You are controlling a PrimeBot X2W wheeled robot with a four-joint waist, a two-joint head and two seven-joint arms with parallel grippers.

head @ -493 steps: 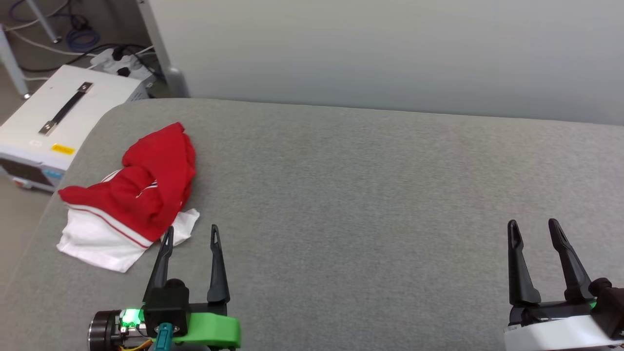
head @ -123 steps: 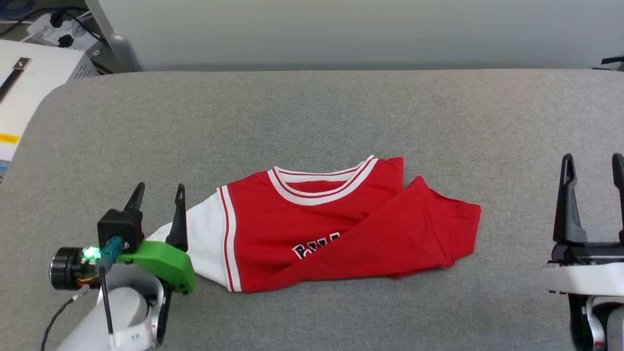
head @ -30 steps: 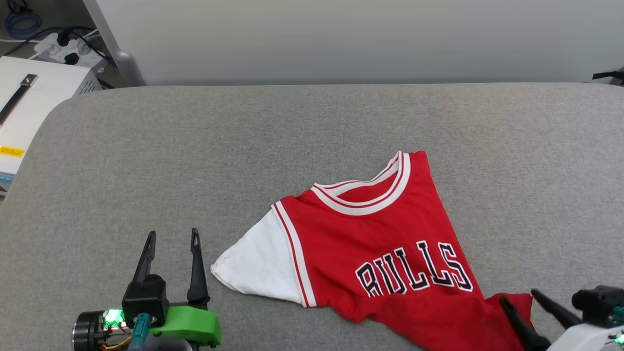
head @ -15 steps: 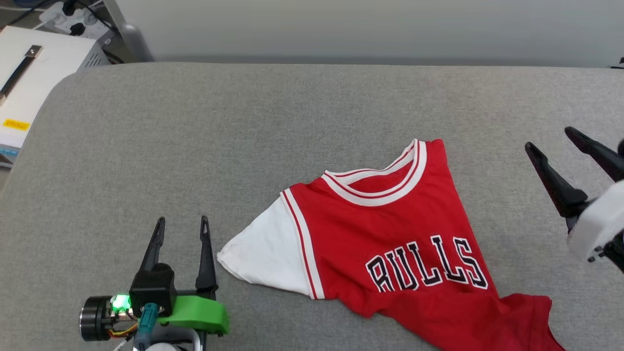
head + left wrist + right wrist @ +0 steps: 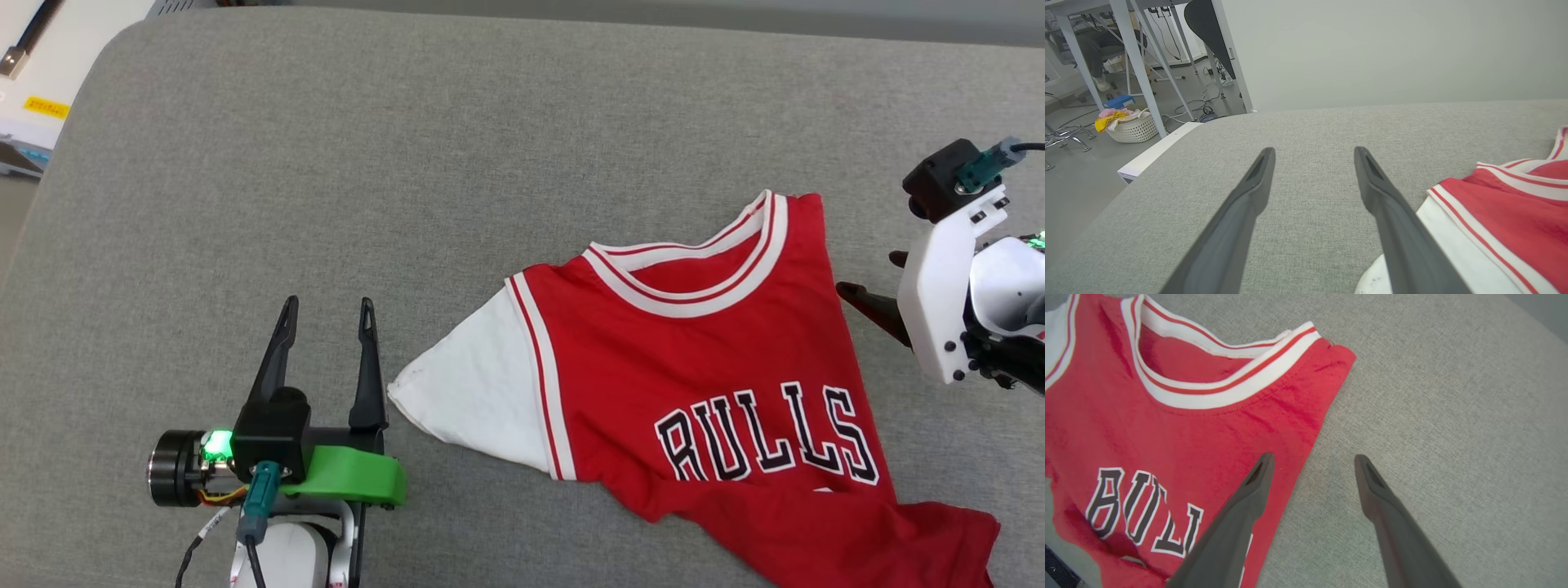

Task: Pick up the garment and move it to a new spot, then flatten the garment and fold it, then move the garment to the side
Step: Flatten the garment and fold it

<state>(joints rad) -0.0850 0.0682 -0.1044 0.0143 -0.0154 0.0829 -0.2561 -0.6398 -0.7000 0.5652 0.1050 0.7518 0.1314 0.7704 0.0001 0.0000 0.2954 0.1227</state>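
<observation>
Where the head view starts, upper left: a white box [image 5: 57,73] with a yellow label sits off the rounded corner of the grey surface [image 5: 490,122].
Lower left: left gripper [image 5: 327,304] — fingers spread wide, nothing between them, pointing up the frame over bare grey cloth.
Gap: its right finger stands just beside the white sleeve tip of the garment [image 5: 694,367], apart from it.
Centre to lower right: the garment lies front up on the grey surface, striped collar toward the top, black "BULLS" lettering showing, hem bunched at the bottom right corner.
Right edge: right gripper [image 5: 867,273] — fingers wide apart and empty, pointing left at the garment's side edge below the collar.
Right wrist view: one finger over the red fabric, the other over the grey surface; whether either touches cannot be told.
</observation>
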